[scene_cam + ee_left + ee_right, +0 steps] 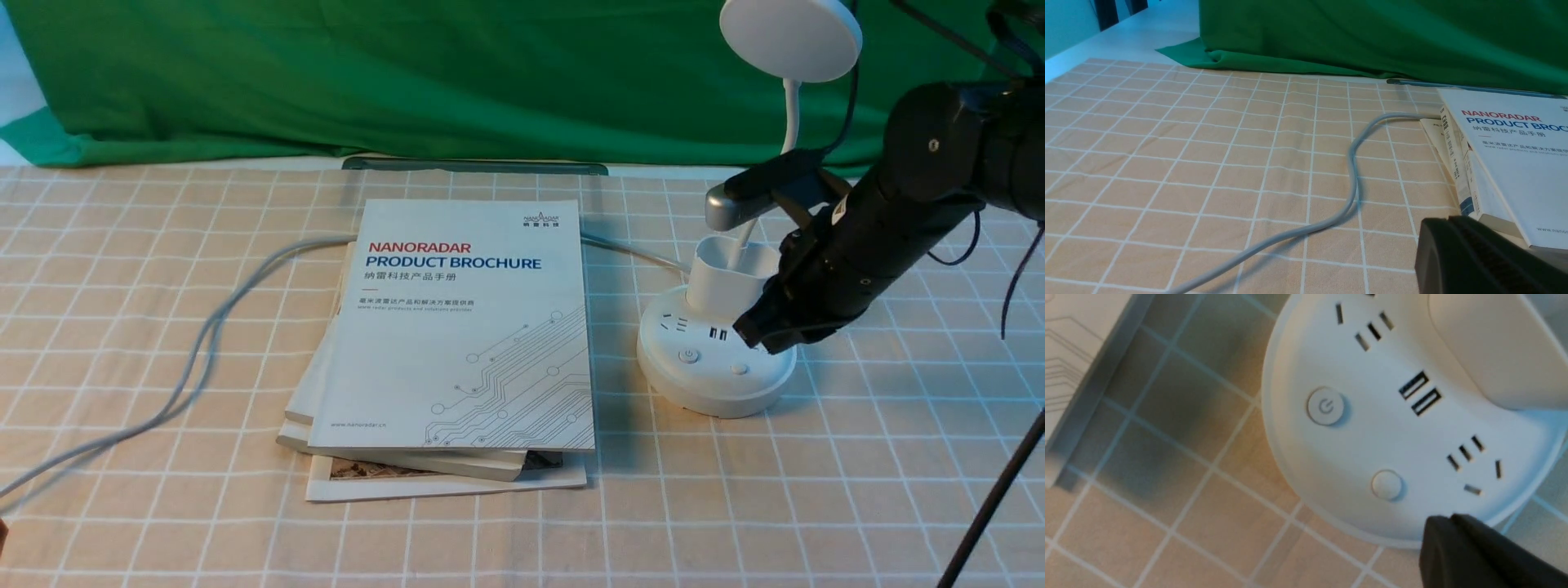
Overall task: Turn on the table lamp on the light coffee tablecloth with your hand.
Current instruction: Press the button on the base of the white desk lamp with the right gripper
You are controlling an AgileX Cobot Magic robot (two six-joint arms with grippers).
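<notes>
Lamp (710,380) stands on the checked tan tablecloth (816,490), right half of the tabletop, just beside the brochure stack (465,327). Right claw (755,327) is pressed together, tip low over the base's right side by the cup, near the plain button (1386,484). Power button (1325,406) is further off, uncovered. Contact with the base: can't tell. Left claw (1474,257) sits well up near the stack's corner; spread or not, can't tell.
</notes>
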